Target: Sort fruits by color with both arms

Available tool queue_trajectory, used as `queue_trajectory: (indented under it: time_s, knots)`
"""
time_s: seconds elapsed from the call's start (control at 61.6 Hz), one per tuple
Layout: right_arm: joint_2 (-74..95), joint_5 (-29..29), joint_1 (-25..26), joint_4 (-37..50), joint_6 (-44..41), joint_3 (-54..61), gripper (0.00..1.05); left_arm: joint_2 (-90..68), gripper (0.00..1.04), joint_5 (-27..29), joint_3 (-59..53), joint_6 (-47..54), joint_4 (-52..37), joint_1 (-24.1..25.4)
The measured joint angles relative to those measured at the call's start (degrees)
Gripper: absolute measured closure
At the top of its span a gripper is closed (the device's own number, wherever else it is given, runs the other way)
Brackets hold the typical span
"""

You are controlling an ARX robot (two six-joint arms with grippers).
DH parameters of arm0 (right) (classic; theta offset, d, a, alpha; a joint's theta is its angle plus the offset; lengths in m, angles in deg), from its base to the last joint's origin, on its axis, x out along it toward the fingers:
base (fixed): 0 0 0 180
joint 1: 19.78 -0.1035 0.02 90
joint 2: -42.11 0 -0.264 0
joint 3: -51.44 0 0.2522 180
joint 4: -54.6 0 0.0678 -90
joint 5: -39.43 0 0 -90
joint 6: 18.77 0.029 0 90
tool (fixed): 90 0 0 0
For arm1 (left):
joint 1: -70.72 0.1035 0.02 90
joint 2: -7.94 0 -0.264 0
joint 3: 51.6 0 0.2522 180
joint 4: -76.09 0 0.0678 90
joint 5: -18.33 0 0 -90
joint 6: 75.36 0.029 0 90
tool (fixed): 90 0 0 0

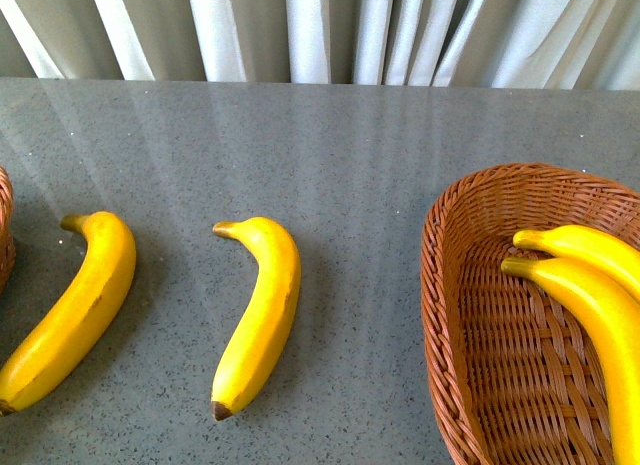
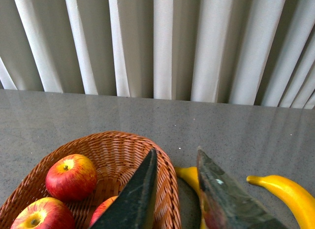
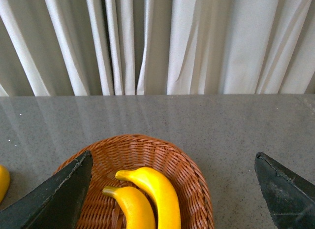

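Note:
Two bananas lie on the grey table in the front view, one at the left (image 1: 75,310) and one in the middle (image 1: 260,315). Two more bananas (image 1: 600,305) lie in the right wicker basket (image 1: 470,285); they also show in the right wrist view (image 3: 147,199). In the left wrist view the left basket (image 2: 170,189) holds red apples (image 2: 70,176), one (image 2: 42,214) nearer and a third partly hidden behind a finger. My left gripper (image 2: 174,157) is open above the basket's rim, a banana (image 2: 189,177) just beyond it. My right gripper (image 3: 172,162) is open wide above the right basket (image 3: 192,179). Neither arm shows in the front view.
White curtains hang behind the table's far edge. The left basket's rim (image 1: 5,235) shows at the front view's left edge. A second banana (image 2: 288,192) lies on the table beside the left gripper. Bare grey tabletop (image 1: 330,155) stretches toward the back.

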Motion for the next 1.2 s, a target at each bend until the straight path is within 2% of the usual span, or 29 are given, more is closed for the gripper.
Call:
queue_trajectory:
  time_s: [0.032, 0.162, 0.276, 0.325, 0.438, 0.471, 0.503, 0.536, 0.568, 0.617, 0.747, 0.925, 1.12, 1.201]
  knots:
    - [0.0, 0.0, 0.0, 0.0, 0.0, 0.0, 0.09, 0.0, 0.65, 0.0, 0.0, 0.0, 0.0, 0.0]
    - [0.0, 0.0, 0.0, 0.0, 0.0, 0.0, 0.09, 0.0, 0.42, 0.0, 0.0, 0.0, 0.0, 0.0]
    - [0.0, 0.0, 0.0, 0.0, 0.0, 0.0, 0.09, 0.0, 0.15, 0.0, 0.0, 0.0, 0.0, 0.0]
    - [0.0, 0.0, 0.0, 0.0, 0.0, 0.0, 0.09, 0.0, 0.08, 0.0, 0.0, 0.0, 0.0, 0.0]
    - [0.0, 0.3, 0.1, 0.0, 0.1, 0.0, 0.09, 0.0, 0.09, 0.0, 0.0, 0.1, 0.0, 0.0]
    - [1.2, 5.5, 1.6, -2.0, 1.2, -0.7, 0.09, 0.0, 0.09, 0.0, 0.0, 0.1, 0.0, 0.0]
    - [4.5, 13.9, 5.0, -4.3, 3.0, -2.3, 0.09, 0.0, 0.09, 0.0, 0.0, 0.1, 0.0, 0.0]
    - [10.1, 21.5, 8.7, -2.7, 4.3, -4.3, 0.09, 0.0, 0.09, 0.0, 0.0, 0.1, 0.0, 0.0]
    - [15.0, 24.1, 10.2, 0.8, 5.3, -6.6, 0.09, 0.0, 0.09, 0.0, 0.0, 0.1, 0.0, 0.0]
    - [19.3, 24.0, 10.2, 4.8, 6.2, -9.3, 0.09, 0.0, 0.09, 0.0, 0.0, 0.1, 0.0, 0.0]
    - [29.9, 19.8, 6.2, 13.1, 7.4, -15.6, 0.09, 0.0, 0.09, 0.0, 0.0, 0.1, 0.0, 0.0]
    - [50.4, 9.0, -4.6, 21.6, 8.1, -24.3, 0.09, 0.0, 0.09, 0.0, 0.0, 0.2, 0.0, 0.0]
    - [72.2, -3.5, -16.2, 26.6, 5.9, -35.8, 0.09, 0.0, 0.09, 0.0, 0.0, 0.2, 0.0, 0.0]
    - [80.7, -4.9, -19.6, 23.7, 6.5, -42.1, 0.09, 0.0, 0.09, 0.0, 0.0, 0.2, 0.0, 0.0]
